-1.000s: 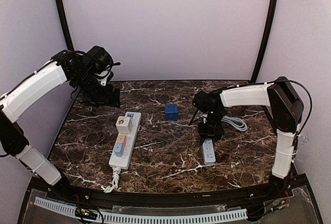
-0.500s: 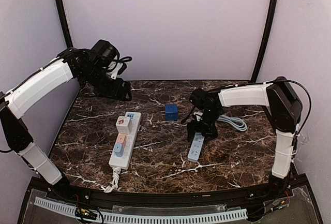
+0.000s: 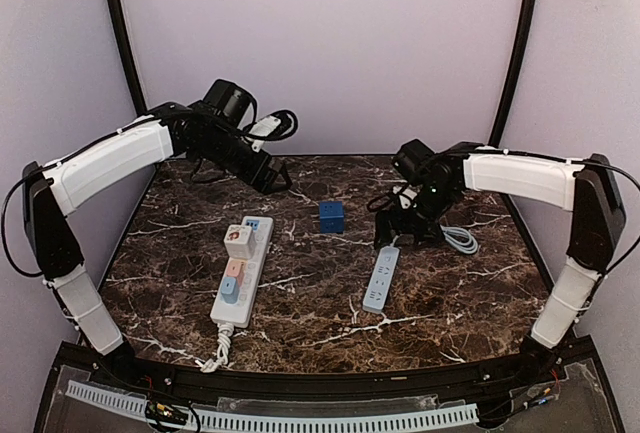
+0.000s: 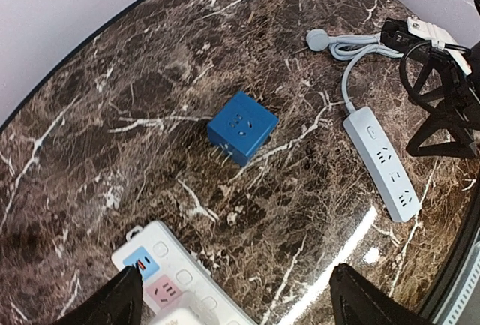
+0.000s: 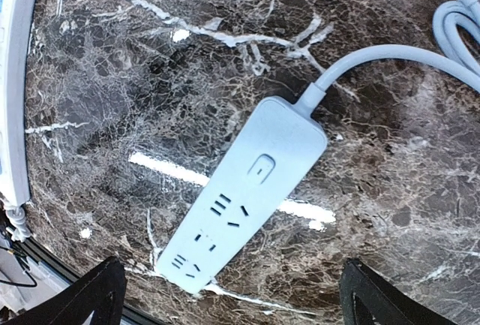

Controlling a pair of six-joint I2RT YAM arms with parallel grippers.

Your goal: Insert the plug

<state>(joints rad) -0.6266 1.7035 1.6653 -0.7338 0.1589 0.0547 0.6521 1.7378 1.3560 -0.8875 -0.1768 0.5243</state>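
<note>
With the left end effector (image 4: pixel 236 301) and right end effector (image 5: pixel 232 295) both open and empty, an off-centre pinch could skid the loose blue cube plug (image 4: pixel 241 127) across the surface (image 4: pixel 112 77).

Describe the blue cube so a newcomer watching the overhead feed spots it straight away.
Start at the dark marble table. Toward its back middle, between the large white power strip on the left and the slim pale strip on the right, sits the cube. It is the only dark blue, boxy item, with no cable.
</note>
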